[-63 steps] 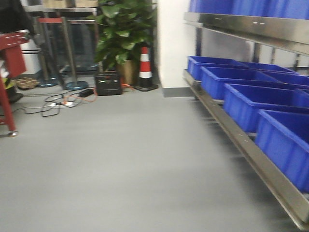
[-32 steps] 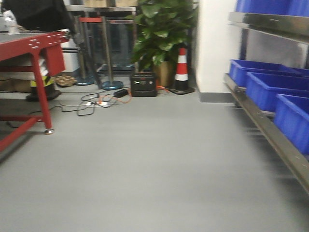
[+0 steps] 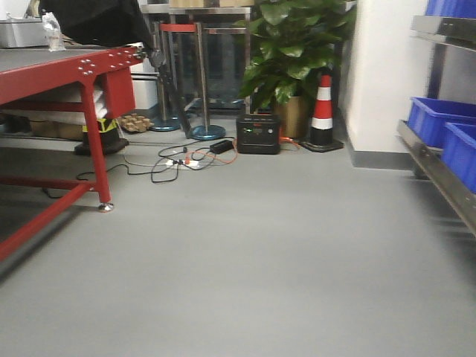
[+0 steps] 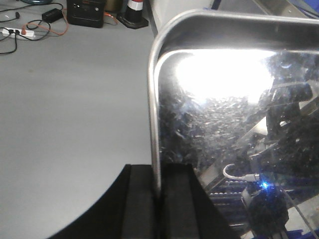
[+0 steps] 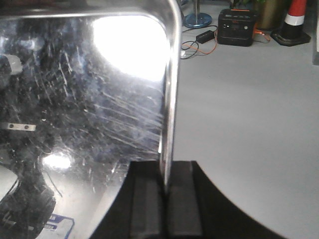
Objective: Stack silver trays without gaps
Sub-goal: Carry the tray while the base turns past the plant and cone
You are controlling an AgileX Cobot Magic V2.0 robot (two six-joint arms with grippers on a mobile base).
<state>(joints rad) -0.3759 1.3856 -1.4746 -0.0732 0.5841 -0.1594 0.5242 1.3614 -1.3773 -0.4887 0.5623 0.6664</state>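
Steel is pinched at both wrists. A tray [image 4: 224, 124] rim is clamped between the nearly closed fingers of the left gripper [image 4: 159, 199], running from 6 to 12 o'clock with the pan spread toward 2. At the right gripper [image 5: 164, 199] a rim is clamped likewise, the pan spread toward 10. Whether one tray or two is held cannot be told, as the far edges are cut off. A red table [image 3: 44, 71] bearing a blurred steel shape [image 3: 18, 33] is seen at 10 o'clock ahead.

Your silver tray [image 4: 214, 124] is mirror-polished steel, finely scratched, its rolled rim smooth. The left tool [image 4: 159, 174] has matt black fingers [image 4: 141, 209]. The floor [image 3: 245, 245] is smooth matt grey, the table [image 3: 67, 71] red-painted metal, the bins [image 3: 435, 119] glossy blue plastic, the shelf rail [image 3: 439, 175] dull brushed steel.
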